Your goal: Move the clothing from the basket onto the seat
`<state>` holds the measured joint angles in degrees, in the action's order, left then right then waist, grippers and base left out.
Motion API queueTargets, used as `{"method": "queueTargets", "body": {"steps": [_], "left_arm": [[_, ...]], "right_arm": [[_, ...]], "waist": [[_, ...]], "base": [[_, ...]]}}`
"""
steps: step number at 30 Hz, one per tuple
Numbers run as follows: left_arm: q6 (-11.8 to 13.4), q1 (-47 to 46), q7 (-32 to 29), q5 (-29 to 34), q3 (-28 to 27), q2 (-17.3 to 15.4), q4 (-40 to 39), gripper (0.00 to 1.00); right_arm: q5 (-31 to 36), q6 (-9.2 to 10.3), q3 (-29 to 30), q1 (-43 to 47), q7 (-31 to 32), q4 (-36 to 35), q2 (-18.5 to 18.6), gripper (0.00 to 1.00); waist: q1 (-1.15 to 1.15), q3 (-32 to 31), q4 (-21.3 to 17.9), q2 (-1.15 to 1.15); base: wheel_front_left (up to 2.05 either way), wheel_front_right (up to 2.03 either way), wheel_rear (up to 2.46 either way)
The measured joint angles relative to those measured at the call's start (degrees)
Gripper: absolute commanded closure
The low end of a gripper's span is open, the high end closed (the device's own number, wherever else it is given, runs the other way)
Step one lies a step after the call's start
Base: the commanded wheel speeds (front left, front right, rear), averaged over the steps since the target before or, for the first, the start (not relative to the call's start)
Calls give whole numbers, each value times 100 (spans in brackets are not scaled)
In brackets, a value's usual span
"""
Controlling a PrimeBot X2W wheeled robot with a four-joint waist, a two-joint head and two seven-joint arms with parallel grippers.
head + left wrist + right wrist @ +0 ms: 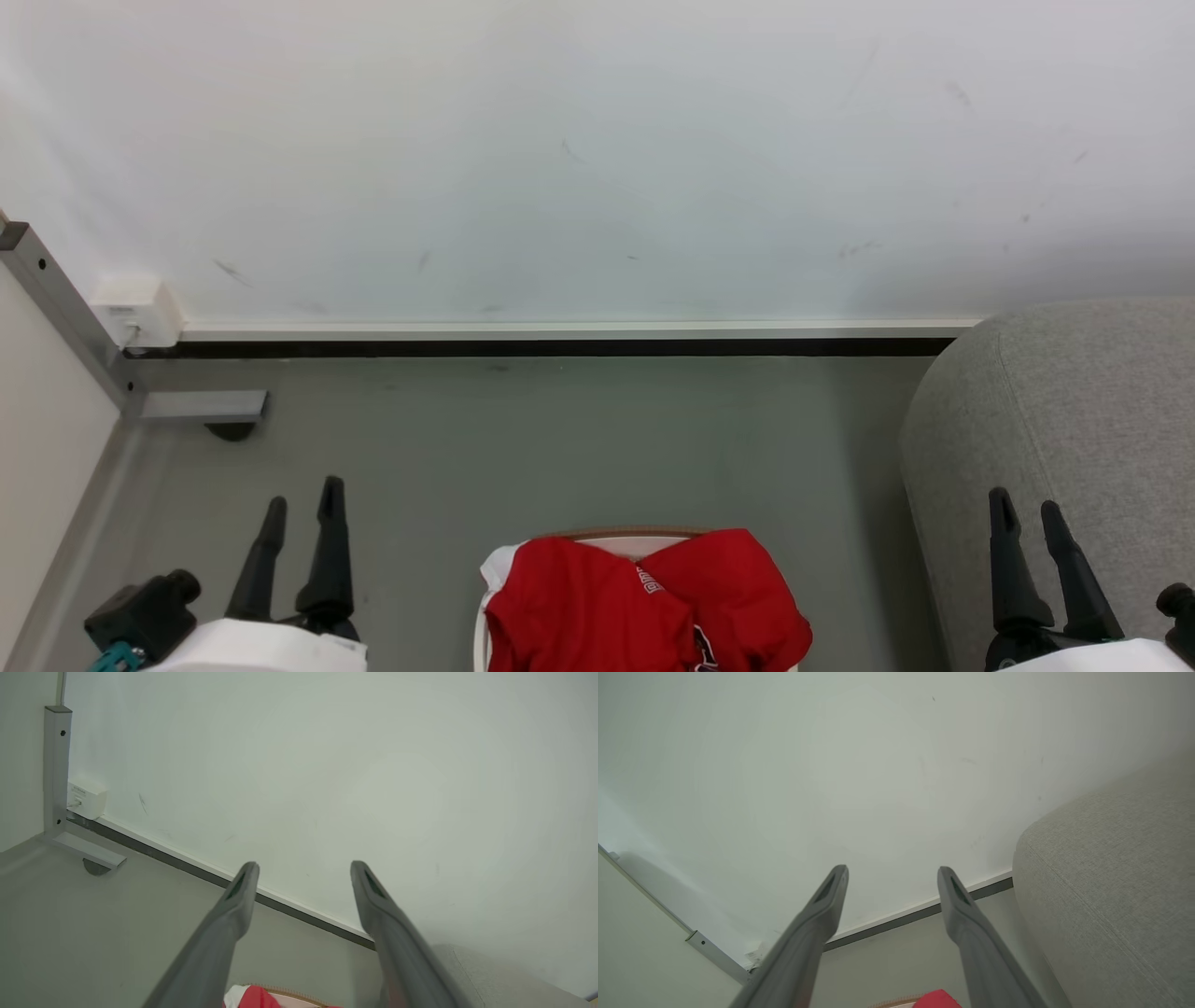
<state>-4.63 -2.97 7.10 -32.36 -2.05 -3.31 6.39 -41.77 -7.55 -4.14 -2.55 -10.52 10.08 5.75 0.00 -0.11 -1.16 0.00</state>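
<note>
Spread wide and empty, the left gripper (303,499) and the right gripper (1024,504) are pictured at the lower corners of the head view, fingers pointing towards a scuffed white wall (597,159). Between them, at the bottom edge, the bright red soft shirt with white lettering (597,607) is seen heaped in the cream-white plastic laundry basket, of which little but the rounded brown-edged rim (621,534) is shown. The basket is set on a grey floor (560,439), with the large light-grey fabric-upholstered seat (1074,411) standing to the robot's right, apart from the basket and bare where it is visible. A grey metal post (56,299) is fixed in the left corner. The task is judged to be at its opening step: the shirt is not yet touched, and the reach towards it is in hand. For the next move, a gripper would need to be lowered onto the heap, closed on a thick fold of cloth rather than on the rim or liner, then raised until the fabric is clear of the basket before being carried across to the seat.
</note>
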Motion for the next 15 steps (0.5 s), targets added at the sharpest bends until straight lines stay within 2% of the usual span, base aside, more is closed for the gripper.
{"method": "queueTargets", "body": {"steps": [15], "left_arm": [[149,45,209,794,250,-123,238,0]], "right_arm": [[1012,0,113,-50,-82,450,-66,0]], "waist": [[0,-60,-22,0]], "base": [[0,0,0]]}}
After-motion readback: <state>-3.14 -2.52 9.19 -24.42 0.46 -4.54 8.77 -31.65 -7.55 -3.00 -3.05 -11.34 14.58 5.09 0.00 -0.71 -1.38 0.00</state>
